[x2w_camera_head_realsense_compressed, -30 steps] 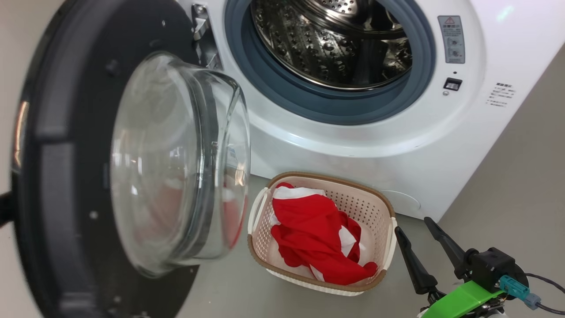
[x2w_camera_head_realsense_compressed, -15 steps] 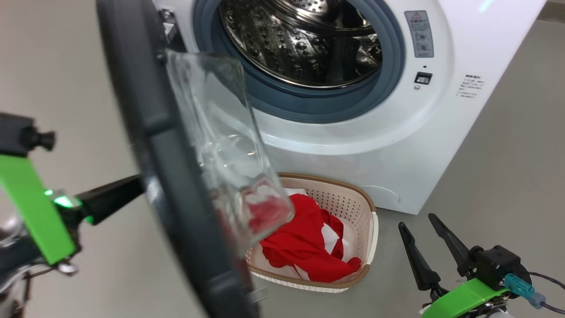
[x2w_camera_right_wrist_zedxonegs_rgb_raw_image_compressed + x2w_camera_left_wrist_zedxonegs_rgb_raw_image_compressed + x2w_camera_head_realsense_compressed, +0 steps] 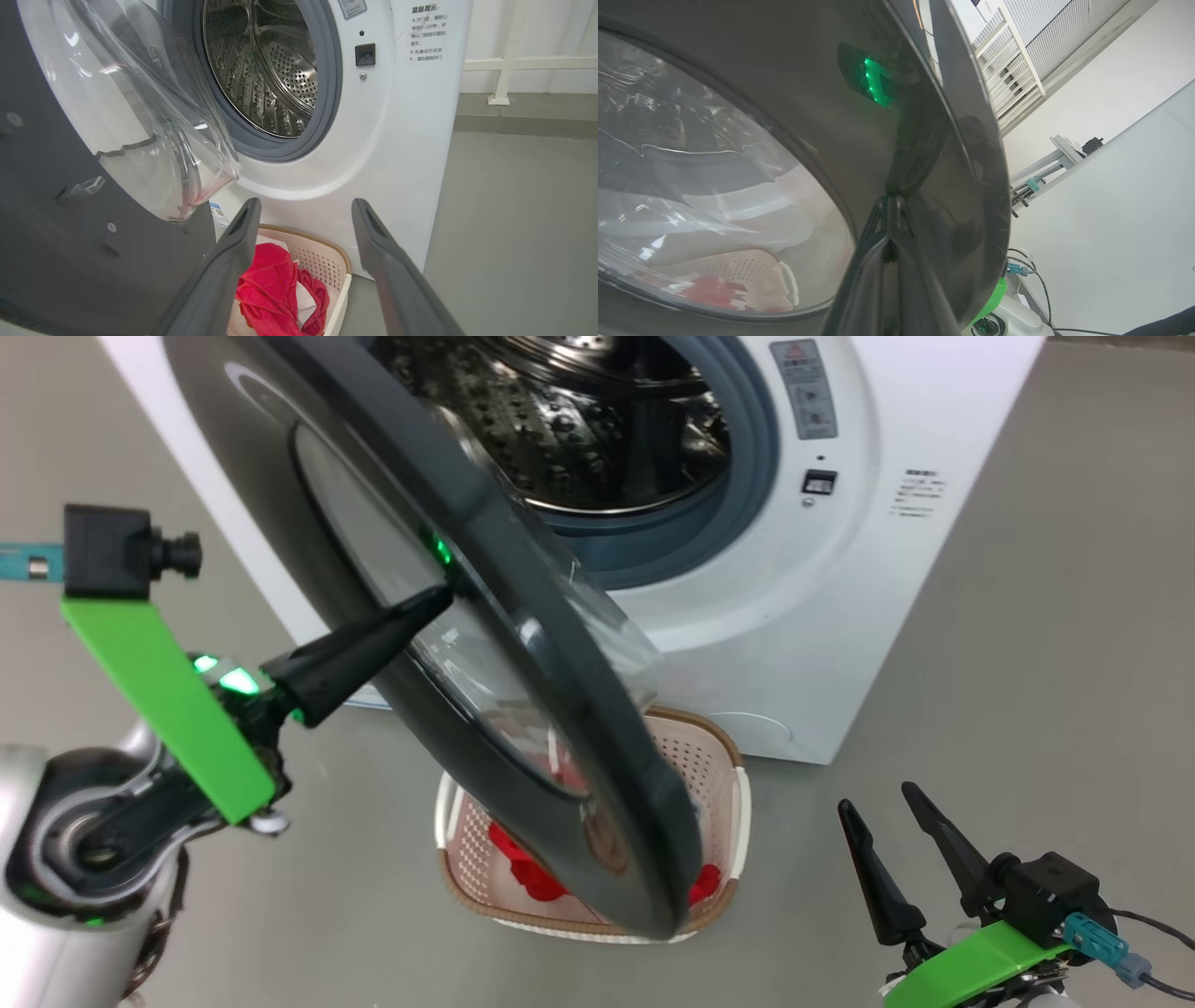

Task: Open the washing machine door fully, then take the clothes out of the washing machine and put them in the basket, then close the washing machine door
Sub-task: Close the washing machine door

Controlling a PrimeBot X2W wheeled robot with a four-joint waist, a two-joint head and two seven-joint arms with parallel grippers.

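The washing machine door (image 3: 569,709), the big round one with the glossy black rim and bulging clear glass bowl, has swung a long way in the last second. Back then you were looking at its inner side at the left of the head view. Now its shiny outer face is turned to you and it cuts diagonally from the upper left down to the middle. The camera shifted too, but the door really has turned toward the white front-loading washing machine (image 3: 822,644). Your left gripper (image 3: 415,609) has come in from the left edge, fingers pinched together on nothing, tips pressed against the door's outer face right by the window. The red-and-white fabric clothes (image 3: 523,877) sit in the cream perforated plastic basket (image 3: 705,770) at bottom centre, mostly hidden behind the door. The steel drum (image 3: 607,439) looks empty from here, so I'd say you're on the last step, closing. The door's still well ajar, so it needs more pushing. Your right gripper (image 3: 878,801) hangs at lower right, fingers spread wide, holding nothing.
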